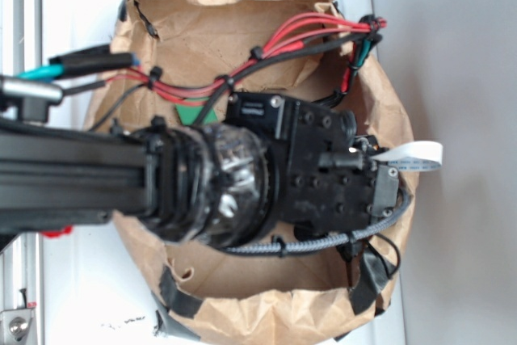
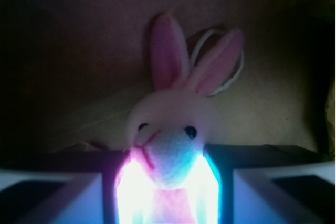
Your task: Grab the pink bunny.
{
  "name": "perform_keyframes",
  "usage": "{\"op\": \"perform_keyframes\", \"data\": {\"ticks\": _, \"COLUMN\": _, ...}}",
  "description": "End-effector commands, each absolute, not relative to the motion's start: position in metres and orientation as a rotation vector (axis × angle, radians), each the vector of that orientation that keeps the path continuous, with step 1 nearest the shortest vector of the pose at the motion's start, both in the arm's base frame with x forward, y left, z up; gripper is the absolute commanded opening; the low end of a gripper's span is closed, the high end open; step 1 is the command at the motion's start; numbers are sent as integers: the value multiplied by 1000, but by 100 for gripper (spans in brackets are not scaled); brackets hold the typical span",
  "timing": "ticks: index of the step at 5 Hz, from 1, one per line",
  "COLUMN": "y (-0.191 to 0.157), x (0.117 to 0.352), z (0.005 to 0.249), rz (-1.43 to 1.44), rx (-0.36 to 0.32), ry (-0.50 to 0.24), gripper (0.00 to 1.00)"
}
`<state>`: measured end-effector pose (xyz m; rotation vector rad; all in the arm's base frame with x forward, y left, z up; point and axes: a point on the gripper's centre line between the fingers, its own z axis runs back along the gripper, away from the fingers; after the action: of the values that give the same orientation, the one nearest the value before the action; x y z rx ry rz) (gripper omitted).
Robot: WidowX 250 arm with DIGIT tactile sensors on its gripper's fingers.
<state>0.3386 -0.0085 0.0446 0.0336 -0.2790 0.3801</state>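
Between fingers (image 2: 168, 198): pink bunny (image 2: 173, 140) body, pads on both sides, head above.

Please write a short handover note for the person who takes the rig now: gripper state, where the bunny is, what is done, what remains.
Gripper: down inside the brown paper bag; the pink bunny sits between its fingers, but whether they press on it cannot be told.
Bunny: face toward the wrist camera, ears up, body lit by the glow between the fingers.
Done: approach and alignment.
Left: confirm the grasp, then lift out of the bag.
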Motion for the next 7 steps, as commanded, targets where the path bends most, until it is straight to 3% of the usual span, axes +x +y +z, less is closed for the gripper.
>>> {"op": "perform_keyframes", "data": {"ticks": 1, "y": -1, "x": 314, "z": 127, "rz": 372, "rx": -105, "ry": -248, "gripper": 0}}
{"op": "perform_keyframes", "data": {"ticks": 3, "y": 11, "x": 290, "z": 182, "rz": 346, "rx": -170, "ry": -262, "gripper": 0}}
{"op": "perform_keyframes", "data": {"ticks": 4, "y": 17, "x": 286, "z": 188, "rz": 342, "rx": -180, "ry": -264, "gripper": 0}}
{"op": "perform_keyframes", "data": {"ticks": 5, "y": 18, "x": 291, "z": 176, "rz": 324, "rx": -158, "ry": -270, "gripper": 100}}
{"op": "perform_keyframes", "data": {"ticks": 7, "y": 20, "x": 302, "z": 135, "rz": 285, "rx": -99, "ry": -254, "gripper": 100}}
